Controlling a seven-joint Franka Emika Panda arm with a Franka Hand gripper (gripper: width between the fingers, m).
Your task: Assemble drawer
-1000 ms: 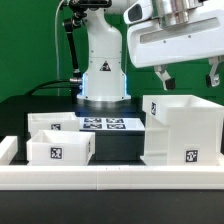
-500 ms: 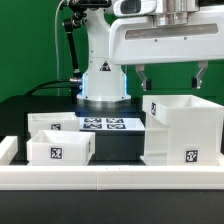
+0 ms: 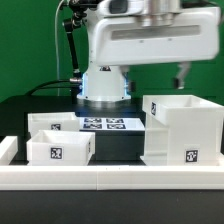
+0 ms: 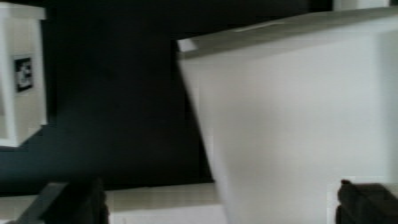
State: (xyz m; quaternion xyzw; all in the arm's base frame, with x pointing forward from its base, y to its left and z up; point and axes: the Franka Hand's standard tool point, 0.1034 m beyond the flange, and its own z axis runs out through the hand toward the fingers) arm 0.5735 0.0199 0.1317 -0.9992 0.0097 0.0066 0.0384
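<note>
The tall white drawer shell (image 3: 181, 130) stands at the exterior view's right, open top up, with tags on its sides. Two small open-topped trays stand at the left, one in front (image 3: 60, 150) and one behind it (image 3: 52, 122). My gripper (image 3: 150, 75) hangs open and empty above the table, over the shell's left edge and clear of it. In the wrist view the shell (image 4: 285, 110) fills most of the picture, a tagged tray (image 4: 18, 70) shows at the edge, and my dark fingertips (image 4: 71, 205) stand wide apart around the gripper (image 4: 222, 208).
The marker board (image 3: 105, 124) lies flat behind the trays, in front of the arm's base (image 3: 103, 85). A low white border rail (image 3: 110, 175) runs along the front; it also shows in the wrist view (image 4: 151, 200).
My gripper has moved steadily toward the exterior view's left at about the same height, from over the shell's right side to over its left edge. It stays open. The parts have not moved.
</note>
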